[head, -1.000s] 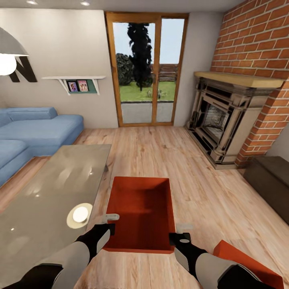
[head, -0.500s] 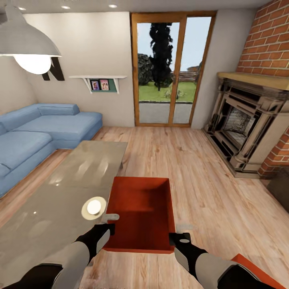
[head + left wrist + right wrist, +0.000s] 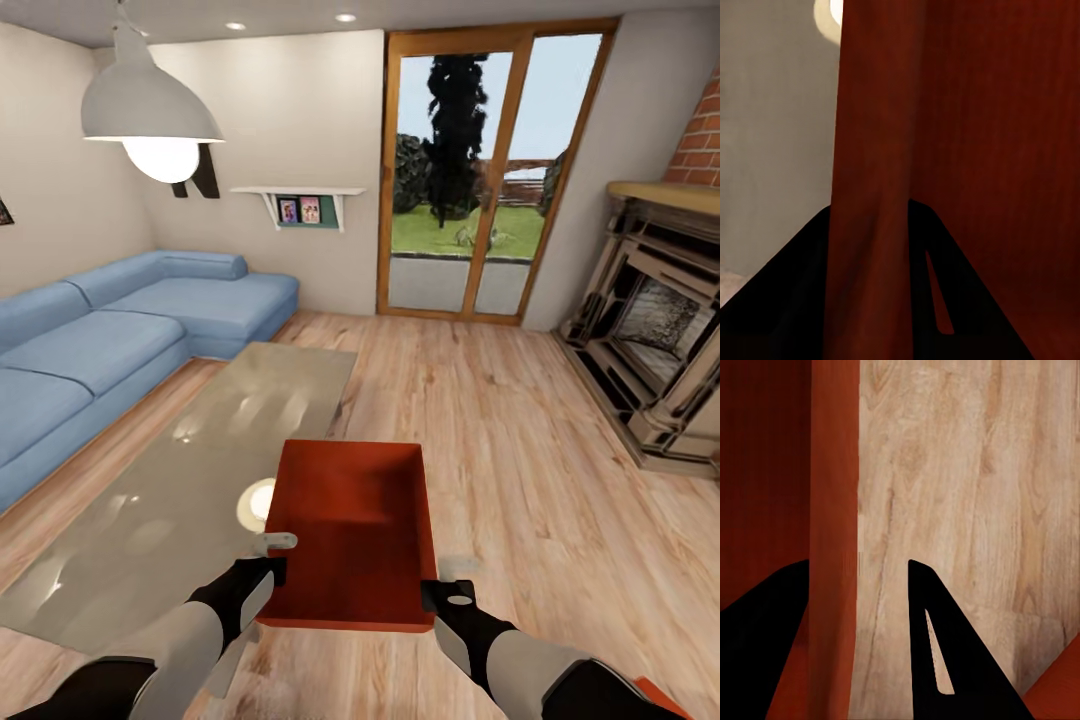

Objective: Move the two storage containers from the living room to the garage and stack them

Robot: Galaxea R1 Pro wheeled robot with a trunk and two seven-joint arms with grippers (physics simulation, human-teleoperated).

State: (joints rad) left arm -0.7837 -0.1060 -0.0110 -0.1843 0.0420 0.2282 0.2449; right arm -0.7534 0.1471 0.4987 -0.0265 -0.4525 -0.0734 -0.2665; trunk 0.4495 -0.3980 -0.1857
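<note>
- Since the earlier pictures the whole head view has swung: the glass doors (image 3: 490,180) and fireplace (image 3: 655,330) sit further toward the right arm's side and more of the blue sofa (image 3: 110,340) shows. That is the camera turning; the container keeps its place between the two tools.
- Head view: one storage container (image 3: 350,530), orange-red and lidless, is carried between the two tools above the wood floor (image 3: 520,470), with the glass-topped surface (image 3: 170,490) just beside the left tool. The left tool (image 3: 268,560) grips the near left wall, the right tool (image 3: 452,585) the near right wall. A sliver of the second container (image 3: 660,700) lies by the right forearm. Both forearms reach forward, roughly parallel, wrists level with the rim.
- Left wrist view: the left tool (image 3: 870,277) is clamped on the container wall (image 3: 870,150), one finger on either side of it.
- Right wrist view: the right tool (image 3: 859,637) straddles the opposite wall (image 3: 834,472); the inner finger touches it, while a gap shows at the outer one, so I cannot tell whether it truly pinches.
- Handling, as a judgement: the bin looks light, with thin walls likely to flex, so rim grips on opposite sides suit it; uneven arm motion could twist it or let it slip.
</note>
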